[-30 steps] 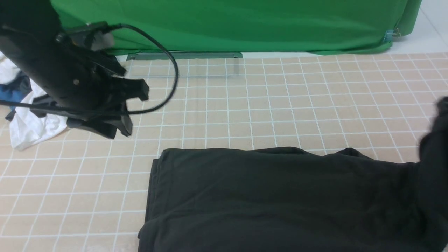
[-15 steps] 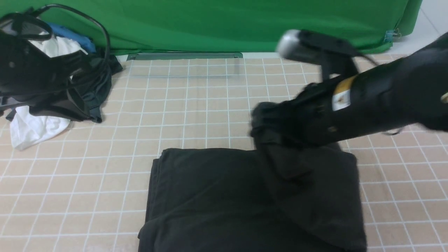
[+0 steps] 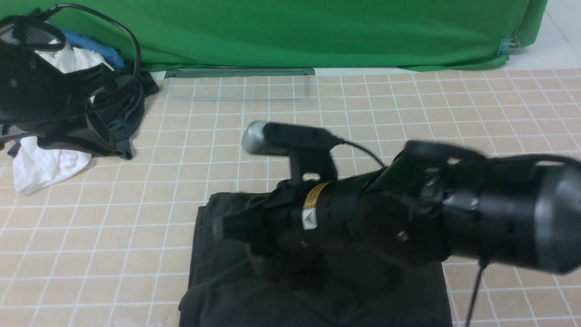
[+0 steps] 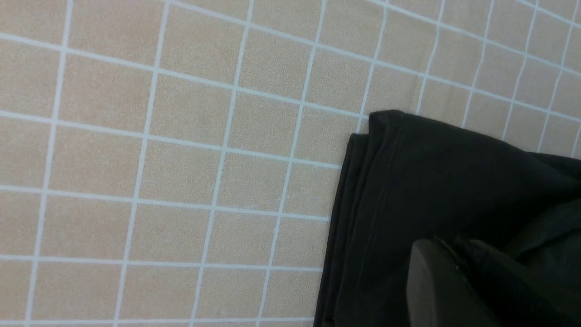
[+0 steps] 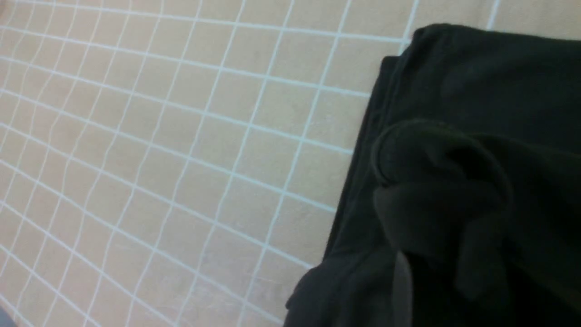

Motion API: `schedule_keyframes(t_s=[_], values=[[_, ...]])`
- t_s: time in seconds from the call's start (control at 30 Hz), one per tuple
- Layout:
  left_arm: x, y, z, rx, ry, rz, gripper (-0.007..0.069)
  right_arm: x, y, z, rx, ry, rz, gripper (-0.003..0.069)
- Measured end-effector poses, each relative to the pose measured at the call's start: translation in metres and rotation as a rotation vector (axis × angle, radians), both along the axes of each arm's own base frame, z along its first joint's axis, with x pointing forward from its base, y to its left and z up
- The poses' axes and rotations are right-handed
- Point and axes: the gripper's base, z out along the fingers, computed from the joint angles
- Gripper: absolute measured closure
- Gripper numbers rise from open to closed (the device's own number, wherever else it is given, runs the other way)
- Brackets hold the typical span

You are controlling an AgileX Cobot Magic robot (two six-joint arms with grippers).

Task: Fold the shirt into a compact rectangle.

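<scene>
Right gripper (image 3: 227, 227) low over the black, layered, nearly rectangular shirt (image 3: 218, 281), too blurred to tell whether it is open or shut.

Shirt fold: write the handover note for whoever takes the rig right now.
Left gripper: shut, parked far left by the spare clothes; no grip visible.
Right gripper: low over the shirt's left part; blurred, so I cannot tell whether it is open or shut.
Shirt: near middle of the table, stacked in layers, roughly rectangular.
Under way: right-to-left fold.
Left: likely clear the right arm, flatten the bunched cloth under it, square the edges.
</scene>
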Motion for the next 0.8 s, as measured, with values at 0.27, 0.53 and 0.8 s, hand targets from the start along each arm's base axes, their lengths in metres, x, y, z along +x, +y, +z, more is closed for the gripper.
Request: schedule_keyframes(t_s=[0.27, 0.53, 0.8], values=[[0.0, 0.0, 0.0, 0.001, -0.003, -0.002, 0.0606, -0.004, 0.003, 0.002, -0.002, -0.032, 0.037, 0.0109], [0.001, 0.0, 0.0, 0.003, -0.016, 0.003, 0.0606, 0.007, -0.025, 0.048, -0.156, -0.115, 0.17, 0.0533], [0.002, 0.0, 0.001, 0.003, -0.019, 0.005, 0.0606, 0.017, -0.024, 0.002, -0.33, -0.002, 0.237, 0.0627]])
